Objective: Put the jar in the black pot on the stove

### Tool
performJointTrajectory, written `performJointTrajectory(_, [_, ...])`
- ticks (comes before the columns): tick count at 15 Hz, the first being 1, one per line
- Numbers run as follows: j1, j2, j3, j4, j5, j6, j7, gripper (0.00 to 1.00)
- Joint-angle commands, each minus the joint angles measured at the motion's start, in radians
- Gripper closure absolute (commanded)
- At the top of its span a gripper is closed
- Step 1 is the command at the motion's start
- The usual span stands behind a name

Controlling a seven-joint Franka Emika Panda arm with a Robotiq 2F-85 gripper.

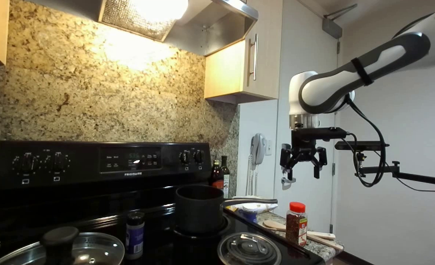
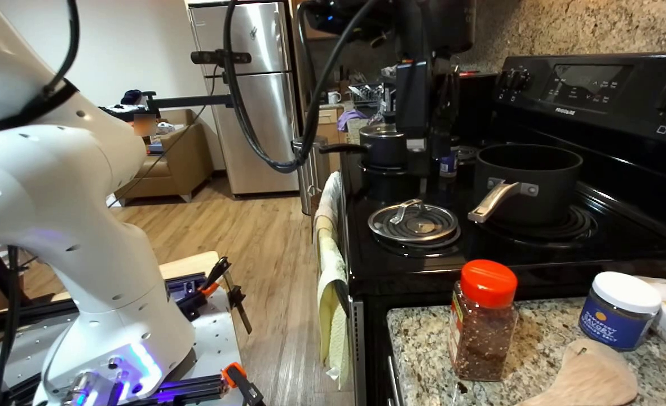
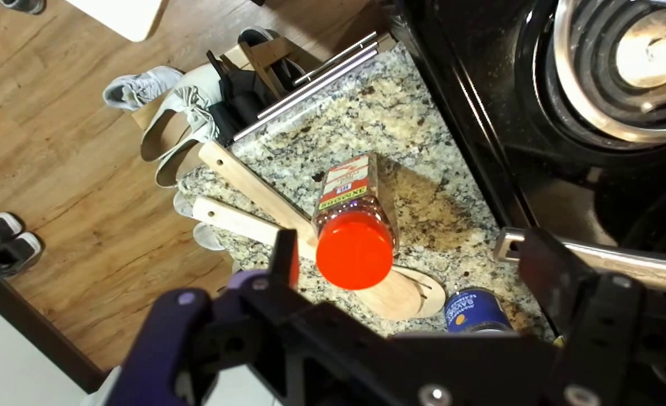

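Wood floor [image 2: 273, 254] lies beside one stove [image 1: 83, 158] and one granite counter [image 2: 423, 344]. On the stove stand the black pot [image 1: 199, 213] and a lidded pot [image 2: 386, 151], two in all. In an exterior view the gripper [image 1: 303, 173] hangs, fingers apart. On the counter lie two wooden utensils [image 3: 254, 189]; two jars stand there, one at the gripper's six o'clock.
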Motion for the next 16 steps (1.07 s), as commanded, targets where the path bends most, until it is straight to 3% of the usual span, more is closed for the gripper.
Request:
performJointTrajectory(1, [0.024, 0.000, -0.021, 0.004, -0.001, -0.010, 0.015, 0.00])
performJointTrajectory(11, [0.039, 0.001, -0.041, 0.007, 0.030, -0.038, 0.030, 0.00])
performJointTrajectory(16, [0.043, 0.004, -0.040, 0.017, 0.037, -0.112, 0.064, 0.00])
